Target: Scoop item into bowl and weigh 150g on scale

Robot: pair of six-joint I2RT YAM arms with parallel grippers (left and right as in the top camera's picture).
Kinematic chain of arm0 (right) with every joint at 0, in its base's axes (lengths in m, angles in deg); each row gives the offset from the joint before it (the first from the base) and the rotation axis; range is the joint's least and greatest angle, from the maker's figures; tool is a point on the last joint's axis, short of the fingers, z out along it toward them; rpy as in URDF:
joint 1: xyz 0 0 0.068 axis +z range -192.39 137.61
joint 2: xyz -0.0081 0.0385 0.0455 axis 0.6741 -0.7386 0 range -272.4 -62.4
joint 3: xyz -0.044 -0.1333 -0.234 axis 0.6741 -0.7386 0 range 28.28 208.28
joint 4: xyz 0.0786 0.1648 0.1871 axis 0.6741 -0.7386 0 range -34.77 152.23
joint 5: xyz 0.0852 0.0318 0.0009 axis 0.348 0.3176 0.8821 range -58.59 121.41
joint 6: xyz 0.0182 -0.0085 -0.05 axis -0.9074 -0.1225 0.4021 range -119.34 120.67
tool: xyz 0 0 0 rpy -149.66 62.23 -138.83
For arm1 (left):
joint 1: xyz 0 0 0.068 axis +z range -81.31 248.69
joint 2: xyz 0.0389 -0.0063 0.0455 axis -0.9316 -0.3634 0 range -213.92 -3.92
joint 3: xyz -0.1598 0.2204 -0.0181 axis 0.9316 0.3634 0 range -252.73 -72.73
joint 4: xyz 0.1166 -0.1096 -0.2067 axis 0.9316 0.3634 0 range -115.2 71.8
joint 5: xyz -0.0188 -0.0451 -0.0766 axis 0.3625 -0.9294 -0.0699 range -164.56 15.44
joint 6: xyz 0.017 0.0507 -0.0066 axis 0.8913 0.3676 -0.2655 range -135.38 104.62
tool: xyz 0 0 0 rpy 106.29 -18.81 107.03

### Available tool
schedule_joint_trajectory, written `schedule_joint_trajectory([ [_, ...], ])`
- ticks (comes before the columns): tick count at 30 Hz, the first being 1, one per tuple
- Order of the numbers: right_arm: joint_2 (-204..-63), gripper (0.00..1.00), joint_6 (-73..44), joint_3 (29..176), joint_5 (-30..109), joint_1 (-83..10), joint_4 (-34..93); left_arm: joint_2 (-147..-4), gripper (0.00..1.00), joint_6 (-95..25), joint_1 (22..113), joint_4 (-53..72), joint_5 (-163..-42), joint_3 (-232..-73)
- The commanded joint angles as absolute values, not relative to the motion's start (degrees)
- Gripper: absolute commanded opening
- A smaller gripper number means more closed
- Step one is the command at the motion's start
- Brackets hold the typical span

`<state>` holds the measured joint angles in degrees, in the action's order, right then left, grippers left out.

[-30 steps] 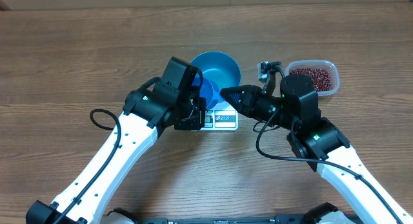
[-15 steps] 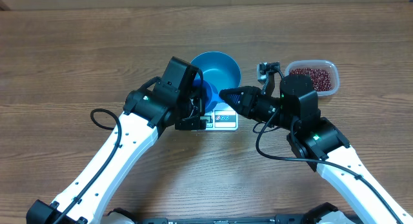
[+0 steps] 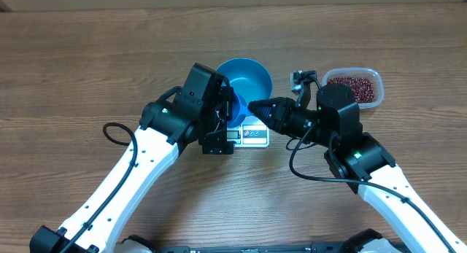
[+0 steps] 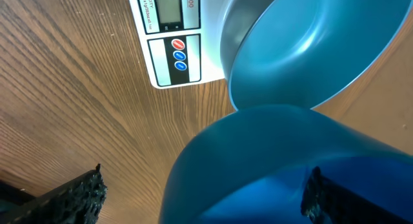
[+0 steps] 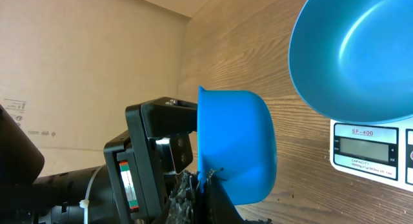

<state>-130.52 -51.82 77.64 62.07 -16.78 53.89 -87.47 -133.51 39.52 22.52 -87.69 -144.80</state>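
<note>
overhead: left tool (image 3: pixel 221 120) is gaping wide; right tool (image 3: pixel 252 105) is pinching the rim of the likely light, slick scoop (image 3: pixel 235 107) beside the bowl (image 3: pixel 248 74).

The left arm (image 3: pixel 131 173) and right arm (image 3: pixel 398 191) are smooth white links joined by black housings (image 3: pixel 201 89), each with a small green light (image 3: pixel 357 156). A thin black cable (image 3: pixel 109 133) loops behind each pincer. The left pincer (image 3: pixel 225 123) is black and boxy, with a red-and-white label (image 5: pixel 125 179) and rough, knobbly fingertips (image 4: pixel 87 193). The right pincer (image 3: pixel 253 105) tapers to a black cone.
</note>
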Motion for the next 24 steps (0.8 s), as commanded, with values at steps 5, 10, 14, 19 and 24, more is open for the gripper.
schedule_joint_trajectory([
  [5,-130.5,0.04,-51.8,78.9,59.7,-16.7,54.3,-86.5,1.00,-130.6,39.3,22.5,-87.7,-146.0],
  [10,-130.5,0.04,-51.8,78.9,58.4,-16.8,54.2,-85.0,1.00,-129.4,39.5,22.5,-87.2,-146.0],
  [14,-130.5,0.04,-51.9,78.9,58.2,-17.8,54.2,-83.1,0.99,-128.4,39.5,22.6,-85.9,-146.0],
  [19,-130.5,0.04,-52.0,78.9,58.2,-19.9,54.2,-79.7,0.98,-126.6,39.5,22.6,-83.9,-146.0],
  [24,-130.5,0.04,-51.8,78.9,58.0,-21.9,54.2,-76.1,0.96,-124.5,39.5,23.1,-79.8,-146.0],
])
